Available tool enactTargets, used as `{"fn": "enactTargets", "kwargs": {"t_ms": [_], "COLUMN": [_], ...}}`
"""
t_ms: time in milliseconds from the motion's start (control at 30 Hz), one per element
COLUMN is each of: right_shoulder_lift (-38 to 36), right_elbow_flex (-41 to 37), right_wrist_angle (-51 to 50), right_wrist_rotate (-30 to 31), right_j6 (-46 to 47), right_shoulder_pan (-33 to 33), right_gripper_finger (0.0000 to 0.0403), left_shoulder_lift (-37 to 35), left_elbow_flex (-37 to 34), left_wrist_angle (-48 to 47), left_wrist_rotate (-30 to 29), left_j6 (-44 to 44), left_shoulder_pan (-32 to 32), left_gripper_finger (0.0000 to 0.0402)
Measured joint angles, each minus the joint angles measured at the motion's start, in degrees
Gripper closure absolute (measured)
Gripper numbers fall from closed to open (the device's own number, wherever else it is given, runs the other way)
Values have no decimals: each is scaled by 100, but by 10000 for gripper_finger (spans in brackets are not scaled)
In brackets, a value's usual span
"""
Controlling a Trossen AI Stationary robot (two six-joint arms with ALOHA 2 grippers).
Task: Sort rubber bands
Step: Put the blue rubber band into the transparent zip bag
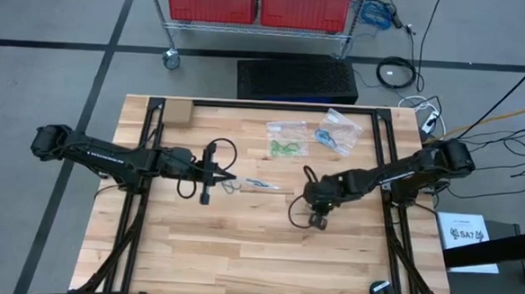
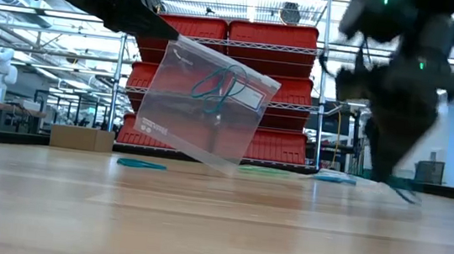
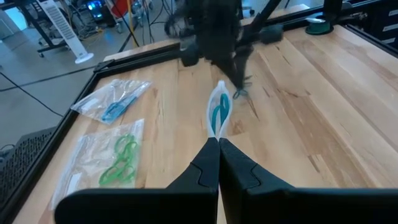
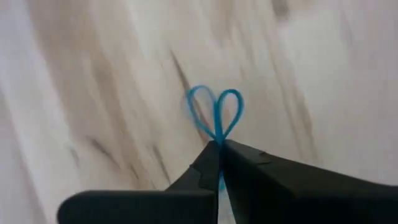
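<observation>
At the centre of the high view, just right of middle, the right gripper point(image 4: 219, 144) is pinched shut on a teal rubber band point(image 4: 216, 112), whose two loops spring out past the fingertips. It looks feather-light, soft and stretchy, so gripping mid-strand, as here, seems wisest; a shallow pinch could let it slip. The left gripper point(image 3: 219, 142), left of centre, clamps the edge of a clear bag point(image 2: 204, 103) holding more teal bands above the worktop point(image 1: 239, 245).
</observation>
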Motion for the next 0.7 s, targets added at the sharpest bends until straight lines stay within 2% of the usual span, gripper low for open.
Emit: {"fn": "enactTargets", "kwargs": {"t_ms": [233, 467, 600, 700], "right_shoulder_lift": [-30, -38, 252, 698], "right_elbow_flex": [991, 2157, 2783, 3240], "right_wrist_angle": [238, 452, 780, 951], "right_wrist_rotate": [440, 1246, 1877, 1966], "right_j6": [-186, -912, -1573, -2146], "right_shoulder_pan": [416, 584, 450, 271], "right_gripper_finger": [403, 403, 403, 403], "left_shoulder_lift": [0, 0, 0, 0], "left_elbow_flex": [0, 0, -1, 0], "left_wrist_angle": [8, 23, 29, 38], "left_wrist_rotate": [0, 0, 0, 0], "left_j6": [2, 2, 2, 2], "left_shoulder_pan": [-1, -1, -1, -2], "left_gripper_finger": [398, 398, 398, 398]}}
